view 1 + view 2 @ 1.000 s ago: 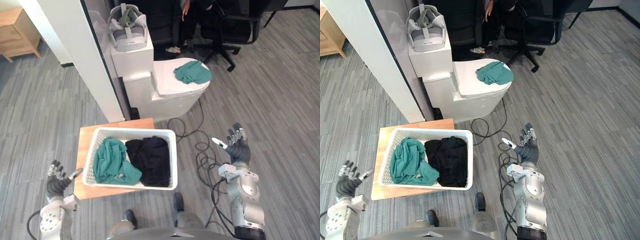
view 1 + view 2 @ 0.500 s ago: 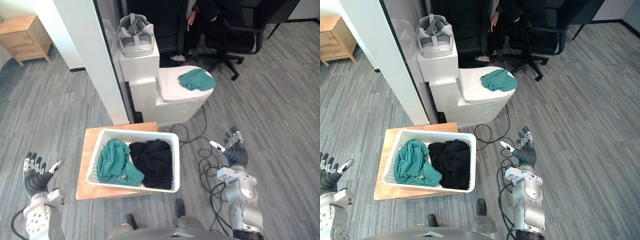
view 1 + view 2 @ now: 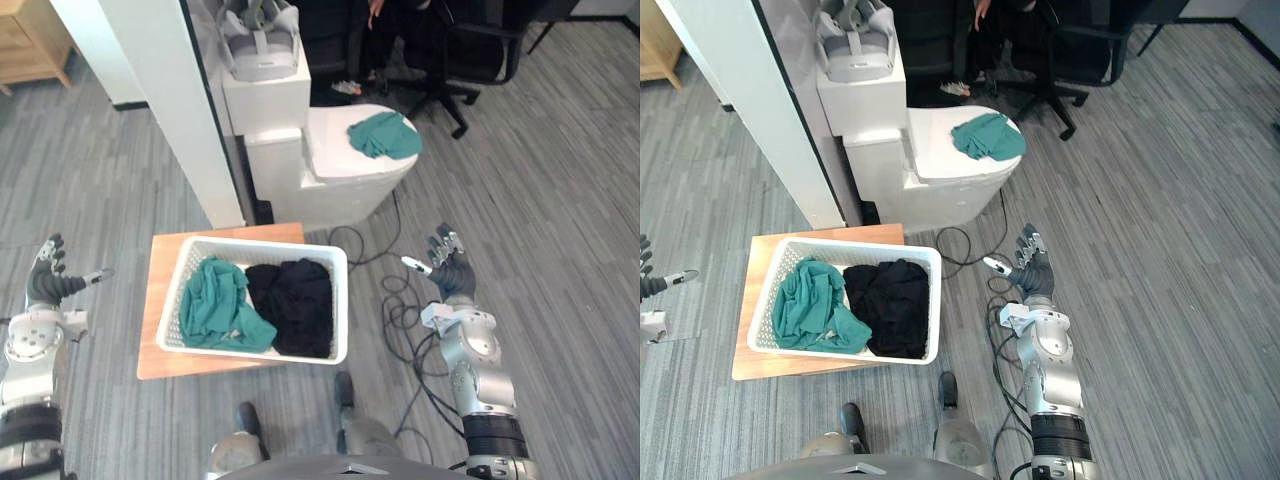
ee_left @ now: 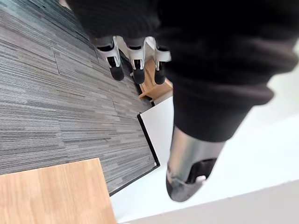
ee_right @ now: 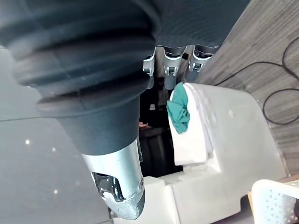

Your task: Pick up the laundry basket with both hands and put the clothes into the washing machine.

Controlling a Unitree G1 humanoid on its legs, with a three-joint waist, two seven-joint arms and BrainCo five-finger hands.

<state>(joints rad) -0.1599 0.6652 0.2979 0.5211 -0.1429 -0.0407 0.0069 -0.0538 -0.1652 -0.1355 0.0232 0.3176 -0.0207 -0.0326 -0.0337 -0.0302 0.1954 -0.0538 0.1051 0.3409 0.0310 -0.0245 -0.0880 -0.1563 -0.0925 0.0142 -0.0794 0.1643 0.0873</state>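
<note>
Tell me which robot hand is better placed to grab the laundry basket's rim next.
Right, probably. The right robot hand hangs open nearer the laundry basket; the left robot hand, open too, is farther out, beyond the wooden stand. Both are needed for the lift.

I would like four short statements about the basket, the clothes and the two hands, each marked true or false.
1. The laundry basket holds a green garment and a black garment. True.
2. Both hands grip the basket. False: the left hand and the right hand are open, apart from it, one on each side.
3. The basket stands on the bare floor. False: it stands on a wooden board.
4. A green cloth lies on the white machine. True.
</note>
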